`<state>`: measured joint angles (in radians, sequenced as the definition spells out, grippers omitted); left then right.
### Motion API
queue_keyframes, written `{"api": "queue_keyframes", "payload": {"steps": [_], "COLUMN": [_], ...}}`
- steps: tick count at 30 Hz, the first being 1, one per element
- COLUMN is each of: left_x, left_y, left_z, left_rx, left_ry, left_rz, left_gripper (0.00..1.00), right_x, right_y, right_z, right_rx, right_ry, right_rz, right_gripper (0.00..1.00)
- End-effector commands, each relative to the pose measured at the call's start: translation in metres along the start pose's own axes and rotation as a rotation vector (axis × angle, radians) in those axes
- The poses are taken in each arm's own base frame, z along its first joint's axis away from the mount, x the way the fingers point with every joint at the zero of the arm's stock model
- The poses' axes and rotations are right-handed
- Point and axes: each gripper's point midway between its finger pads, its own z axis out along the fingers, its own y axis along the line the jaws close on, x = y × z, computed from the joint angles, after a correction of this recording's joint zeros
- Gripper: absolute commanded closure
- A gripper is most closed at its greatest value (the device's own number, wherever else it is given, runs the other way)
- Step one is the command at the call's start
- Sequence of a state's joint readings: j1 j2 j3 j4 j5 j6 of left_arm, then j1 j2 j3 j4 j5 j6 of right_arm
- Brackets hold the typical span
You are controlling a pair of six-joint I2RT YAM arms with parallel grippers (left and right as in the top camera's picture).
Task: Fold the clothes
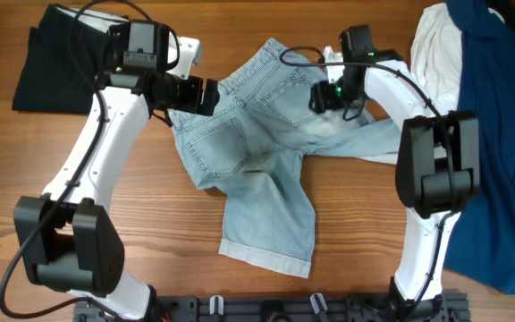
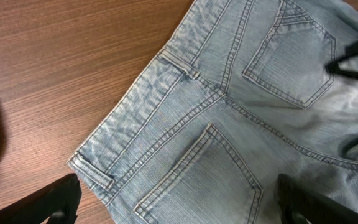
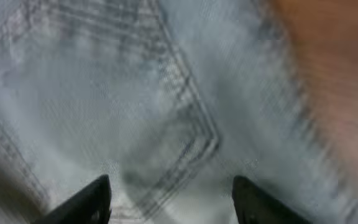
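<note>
Left wrist view: how does the left gripper (image 2: 176, 190) stand?

— Its fingers (image 2: 58, 199) sit wide apart at the bottom of the frame, with nothing between them. One is over the belt-loop corner of the waistband, the other over the lower back pocket of the denim shorts (image 2: 229, 118). I cannot tell whether they touch the cloth.

And the right gripper (image 3: 173, 196)?

— Spread as well, both dark fingertips low in a blurred frame, with pale denim and a stitched pocket point between and above them. Whether it touches the cloth is also unclear.

Where do they sit from overhead?

— The left gripper (image 1: 206, 94) is at the left edge of the waistband, just left of centre in the upper half. The right gripper (image 1: 322, 97) is over the shorts' right side, right of centre at about the same height.

How do the shorts lie?

— The denim shorts (image 1: 257, 179) are in the middle of the wooden table (image 1: 25, 161), back pockets up and rumpled. One leg runs down to a hemmed cuff at lower centre, and the other stretches right beneath the right arm.

What about the other clothes?

— A black garment (image 1: 52, 63) lies flat in the upper left corner, well apart from the shorts. A white garment (image 1: 436, 54) is at upper right, with a dark-blue garment (image 1: 499, 134) spread over it and down the right edge.
</note>
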<state>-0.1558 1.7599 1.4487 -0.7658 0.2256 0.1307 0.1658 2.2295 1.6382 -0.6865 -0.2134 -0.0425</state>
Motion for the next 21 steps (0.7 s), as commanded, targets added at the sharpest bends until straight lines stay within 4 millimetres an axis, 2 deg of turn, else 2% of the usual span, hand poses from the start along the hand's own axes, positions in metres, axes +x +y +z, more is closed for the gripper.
{"api": "queue_keyframes", "payload": {"steps": [1,4,6,7,9,10,12,13,14,15,16,17,20,21], "left_x": [-0.003,-0.003,-0.003,-0.003,-0.002,-0.002,0.0,0.001,0.002,0.006,0.011,0.017,0.039,0.045], "left_y": [0.003,0.003,0.003,0.003,0.003,0.003,0.003,0.004,0.005,0.009,0.015,0.024,0.063,0.073], "left_z": [-0.002,-0.002,-0.002,-0.002,-0.002,-0.002,-0.002,-0.002,-0.002,-0.002,-0.003,-0.004,0.004,0.012], "left_rx": [-0.013,-0.012,-0.012,-0.013,-0.013,-0.012,-0.012,-0.015,-0.021,-0.03,-0.035,-0.045,-0.077,-0.082], "left_ry": [-0.007,-0.007,-0.007,-0.006,-0.004,-0.001,0.004,0.009,0.015,0.027,0.048,0.067,0.14,0.161], "left_rz": [0.014,0.01,0.01,0.001,-0.01,-0.01,-0.011,-0.013,-0.015,-0.031,-0.05,-0.097,-0.215,-0.236], "left_gripper": [0.0,0.0,0.0,0.0,0.0,0.0,0.0,0.0,0.0,0.0,0.0,0.0,0.0,0.0], "right_x": [0.004,-0.023,-0.041,-0.052,-0.081,-0.106,-0.136,-0.147,-0.153,-0.159,-0.162,-0.161,-0.141,-0.137], "right_y": [-0.033,-0.043,-0.038,-0.033,-0.017,-0.004,0.015,0.023,0.03,0.039,0.044,0.048,0.054,0.055], "right_z": [0.056,0.083,0.101,0.106,0.1,0.088,0.066,0.054,0.043,0.028,0.009,-0.018,-0.101,-0.119], "right_rx": [0.122,0.141,0.101,0.097,0.068,0.057,0.024,0.01,-0.015,-0.052,-0.072,-0.078,-0.081,-0.079], "right_ry": [-0.016,-0.146,-0.238,-0.29,-0.384,-0.458,-0.506,-0.504,-0.486,-0.459,-0.434,-0.398,-0.329,-0.329], "right_rz": [0.043,0.024,0.001,-0.018,-0.058,-0.085,-0.142,-0.147,-0.15,-0.153,-0.15,-0.139,-0.106,-0.101], "right_gripper": [0.41,0.44,0.45,0.44,0.44,0.44,0.44,0.4,0.34,0.2,0.07,0.01,0.0,0.0]}}
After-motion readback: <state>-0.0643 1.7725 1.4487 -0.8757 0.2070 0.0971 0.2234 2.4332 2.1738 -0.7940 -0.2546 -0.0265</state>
